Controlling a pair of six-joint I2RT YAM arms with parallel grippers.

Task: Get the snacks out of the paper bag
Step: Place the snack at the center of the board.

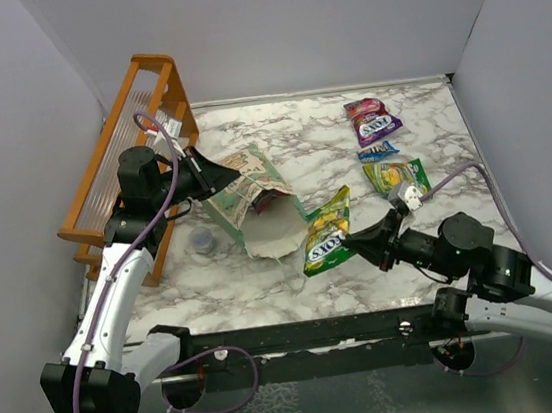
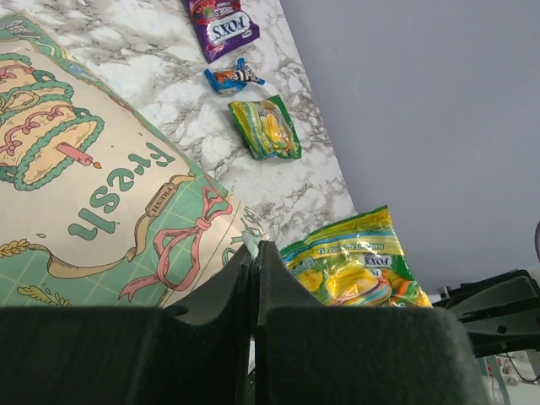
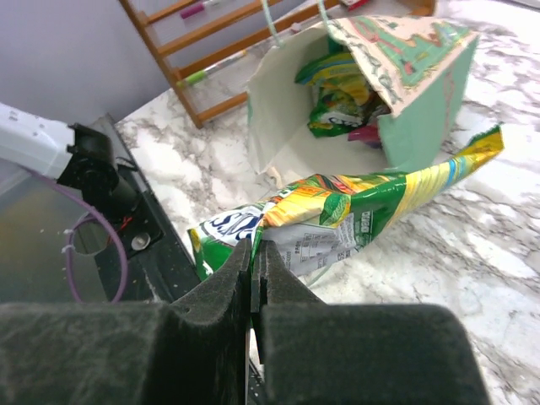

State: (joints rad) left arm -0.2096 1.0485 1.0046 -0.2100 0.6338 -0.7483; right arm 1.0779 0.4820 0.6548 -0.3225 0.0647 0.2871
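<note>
Grip check: found right pincer (image 3: 253,250) clamped on edge of yellow-green snack (image 3: 346,207), left pincer (image 2: 254,253) shut on thin paper bag (image 2: 101,194); judged it light, slick, seam-grip safest.

A robot test cell in a lab: plain pale walls (image 1: 284,24) box in a marble-patterned tabletop (image 1: 318,141) (purple cables (image 1: 472,165) trail near the black mounting rail (image 1: 312,335)).

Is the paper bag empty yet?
Not empty. The paper bag lies on its side, and green and pink packets show inside its open mouth.
</note>
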